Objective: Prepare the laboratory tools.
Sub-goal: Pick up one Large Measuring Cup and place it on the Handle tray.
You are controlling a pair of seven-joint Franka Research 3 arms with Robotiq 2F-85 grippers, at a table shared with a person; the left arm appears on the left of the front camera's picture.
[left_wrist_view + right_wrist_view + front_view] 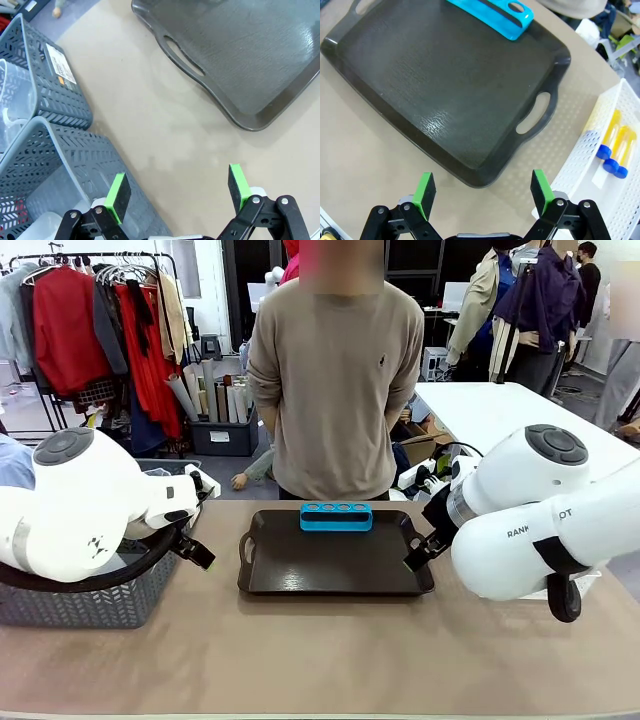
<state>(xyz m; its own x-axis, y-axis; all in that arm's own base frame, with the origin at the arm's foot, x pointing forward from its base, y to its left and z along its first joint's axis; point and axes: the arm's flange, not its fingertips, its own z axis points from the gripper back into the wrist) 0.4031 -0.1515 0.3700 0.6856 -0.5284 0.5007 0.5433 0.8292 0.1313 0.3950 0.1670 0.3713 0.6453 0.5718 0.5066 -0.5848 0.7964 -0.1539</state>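
Three tubes of yellow liquid with blue caps (615, 142) lie in a white mesh basket (580, 160), to the right of my right gripper (482, 189). That gripper is open and empty above the dark brown tray's (445, 85) near corner. A blue tube rack (336, 516) with its holes empty stands at the tray's far edge. My left gripper (178, 192) hangs open over bare table between the tray (250, 55) and two grey baskets. A clear plastic vessel (12, 100) shows in the farther grey basket (55, 90) and something translucent white (47, 202) in the nearer one (75, 160); their shapes are unclear.
A person (335, 380) stands at the far side behind the tray (335, 555), with no hands over the table. A grey basket (90, 600) sits under my left arm. Bare tabletop runs along the front edge (320, 670).
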